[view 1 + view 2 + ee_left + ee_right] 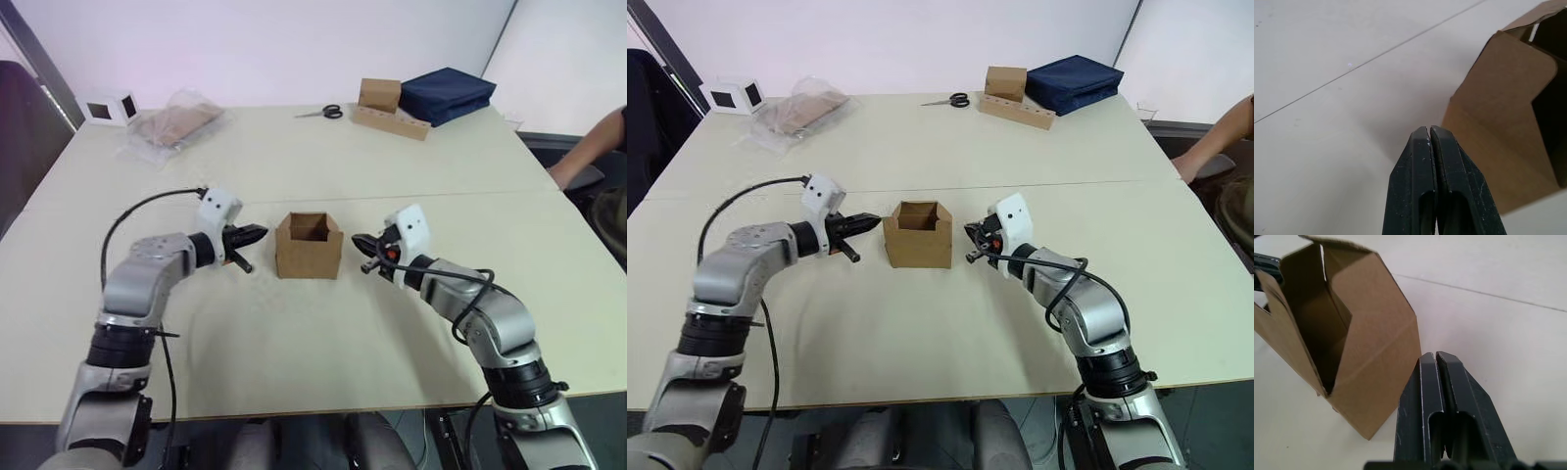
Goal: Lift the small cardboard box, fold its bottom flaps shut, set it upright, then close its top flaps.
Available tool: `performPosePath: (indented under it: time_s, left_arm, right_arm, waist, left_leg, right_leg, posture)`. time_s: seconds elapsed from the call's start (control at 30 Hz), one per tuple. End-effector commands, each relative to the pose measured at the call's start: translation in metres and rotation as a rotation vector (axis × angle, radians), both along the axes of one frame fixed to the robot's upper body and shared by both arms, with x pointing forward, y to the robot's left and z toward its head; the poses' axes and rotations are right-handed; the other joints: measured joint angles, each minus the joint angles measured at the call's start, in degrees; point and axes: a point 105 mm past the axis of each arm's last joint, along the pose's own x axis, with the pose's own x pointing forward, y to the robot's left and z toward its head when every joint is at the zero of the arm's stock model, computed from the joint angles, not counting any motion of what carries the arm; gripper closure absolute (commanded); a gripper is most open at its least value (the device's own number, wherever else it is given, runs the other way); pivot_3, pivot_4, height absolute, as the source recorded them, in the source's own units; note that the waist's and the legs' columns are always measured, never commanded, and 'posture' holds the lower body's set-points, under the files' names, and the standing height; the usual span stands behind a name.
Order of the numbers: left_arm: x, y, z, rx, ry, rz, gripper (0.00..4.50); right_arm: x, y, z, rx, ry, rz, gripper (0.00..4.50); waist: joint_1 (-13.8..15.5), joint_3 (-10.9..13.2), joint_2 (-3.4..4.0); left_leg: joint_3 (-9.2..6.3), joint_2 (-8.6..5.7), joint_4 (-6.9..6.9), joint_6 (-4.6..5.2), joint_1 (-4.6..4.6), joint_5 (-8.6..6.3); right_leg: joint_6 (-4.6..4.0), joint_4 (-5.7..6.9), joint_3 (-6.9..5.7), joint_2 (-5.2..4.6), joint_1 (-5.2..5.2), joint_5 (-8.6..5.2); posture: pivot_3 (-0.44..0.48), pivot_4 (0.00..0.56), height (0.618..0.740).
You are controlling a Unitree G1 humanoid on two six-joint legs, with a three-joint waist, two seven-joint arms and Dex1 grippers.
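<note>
Both end effectors are fully closed and hold nothing: left end effector (257, 233) and right end effector (359, 242) flank the upright small cardboard box (309, 247), top flaps (310, 221) open, without touching it.

The small cardboard box (309, 249) is plain brown, unprinted, its open inside shadowed darker. The table (294, 343) is pale cream, crossed by a thin grey seam. Both the left gripper (257, 234) and the right gripper (359, 243) have black fingers behind white wrist housings, the right with a small red spot. Farther back lie a navy blue bag (447, 94), a second brown box (379, 95) on a brown cardboard strip (390, 121), black-handled scissors (321, 113), and a clear plastic bag (174, 123) over brown contents.
</note>
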Motion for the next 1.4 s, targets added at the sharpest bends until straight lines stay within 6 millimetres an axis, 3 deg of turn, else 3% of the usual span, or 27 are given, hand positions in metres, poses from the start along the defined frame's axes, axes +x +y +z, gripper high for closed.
performPosePath:
  time_s: [0.03, 0.23, 0.57, 1.4]
  left_arm:
    - [0.003, -0.001, 0.004, 0.007, -0.052, 0.025, 4.46]
    - [0.000, -0.016, -0.007, -0.013, -0.014, -0.016, 4.46]
    - [-0.020, -0.023, -0.019, 0.018, 0.103, -0.093, 4.46]
    - [-0.047, -0.027, -0.020, 0.044, 0.208, -0.163, 4.46]
  right_arm:
    - [-0.001, 0.006, 0.006, -0.012, -0.031, 0.032, 4.50]
    - [-0.001, 0.021, -0.001, -0.006, -0.004, 0.075, 4.50]
    - [-0.024, 0.034, -0.006, 0.013, 0.073, 0.184, 4.50]
    - [-0.033, 0.018, -0.008, -0.017, 0.089, 0.137, 4.50]
  waist:
    - [-0.2, 0.0, 0.00]
    - [-0.3, 0.0, 0.00]
    - [-0.3, 0.0, 0.01]
    - [-0.3, 0.0, 0.01]
  left_leg:
    - [-0.01, 0.01, 0.00, 0.00, -0.01, 0.00]
    - [0.00, 0.00, -0.01, 0.00, 0.00, 0.00]
    - [-0.01, 0.00, -0.01, 0.00, 0.00, 0.00]
    - [-0.02, 0.00, -0.02, 0.00, 0.00, 0.00]
  right_leg:
    - [0.00, 0.00, 0.00, 0.01, -0.01, 0.00]
    - [0.00, 0.00, 0.00, 0.01, 0.00, 0.00]
    - [0.00, 0.00, 0.00, 0.01, 0.00, 0.00]
    - [0.00, -0.01, 0.00, 0.00, 0.01, 0.00]
  posture:
    - [0.000, 0.150, 0.740]
    - [0.000, 0.150, 0.740]
    - [0.000, 0.150, 0.740]
    - [0.000, 0.150, 0.740]
